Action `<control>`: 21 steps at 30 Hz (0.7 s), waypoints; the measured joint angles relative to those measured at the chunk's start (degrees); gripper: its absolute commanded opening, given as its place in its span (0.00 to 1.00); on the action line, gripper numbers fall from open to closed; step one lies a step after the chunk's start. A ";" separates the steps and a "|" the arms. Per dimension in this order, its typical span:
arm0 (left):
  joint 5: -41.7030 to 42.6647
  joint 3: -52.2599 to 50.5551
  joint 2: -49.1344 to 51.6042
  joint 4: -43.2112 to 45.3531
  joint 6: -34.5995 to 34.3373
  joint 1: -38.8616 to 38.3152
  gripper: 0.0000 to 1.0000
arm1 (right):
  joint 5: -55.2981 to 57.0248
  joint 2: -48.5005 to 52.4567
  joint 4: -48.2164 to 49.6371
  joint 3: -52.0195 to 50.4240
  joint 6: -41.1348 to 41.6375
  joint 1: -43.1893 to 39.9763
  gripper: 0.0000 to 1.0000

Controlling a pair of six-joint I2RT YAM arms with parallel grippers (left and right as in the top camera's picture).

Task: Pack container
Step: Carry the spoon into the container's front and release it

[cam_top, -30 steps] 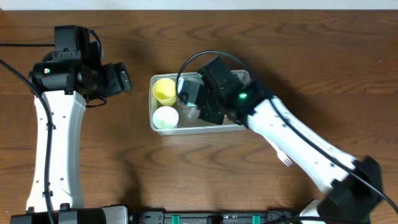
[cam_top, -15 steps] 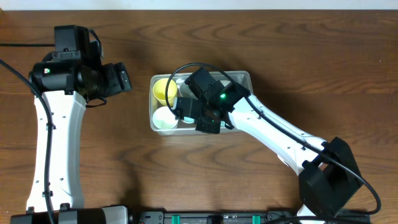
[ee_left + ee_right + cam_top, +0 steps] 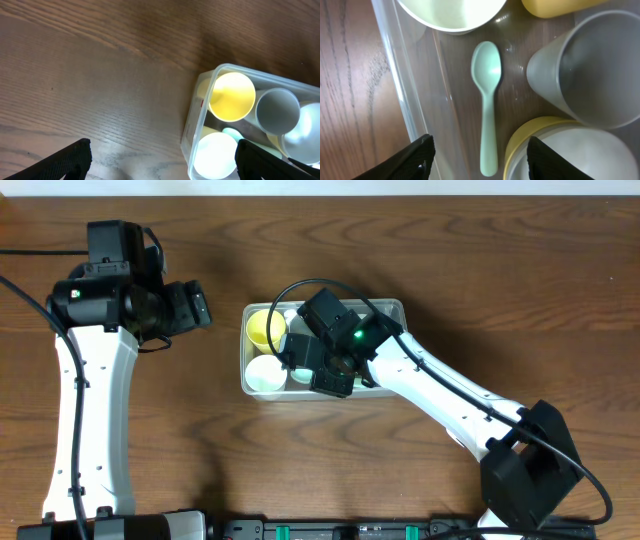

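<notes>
**Desk:** Where's the container vs. the jaws?

**Me:** I see the container (image 3: pixel 243 352) mid-counter (image 3: pixel 500 250), long side running L–R. My right jaws are above it, over its left half, pointing at the floor. On the wrist cam the tips are spread wide, nothing gripped. A mint spoon (image 3: pixel 487 112) lies flat on the floor below them, touching neither. The clear wall runs just beside one tip.

**Desk:** What else is in there?

**Me:** Yellow cup (image 3: pixel 265 326) in the far-left corner, white cup (image 3: pixel 266 374) in the near-left corner, grey cup (image 3: pixel 590 70) right next to the spoon.

**Desk:** And the left arm?

**Me:** Left jaws sit off to the container's left, well apart from it, over the counter. Also spread wide, holding nothing. On that cam the container's corner shows ahead of the tips, not btw them.
</notes>
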 measured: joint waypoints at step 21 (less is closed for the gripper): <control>0.00 0.00 0.00 0.00 0.02 0.00 0.92 | 20.15 -11.80 -14.16 7.19 82.40 -20.46 0.99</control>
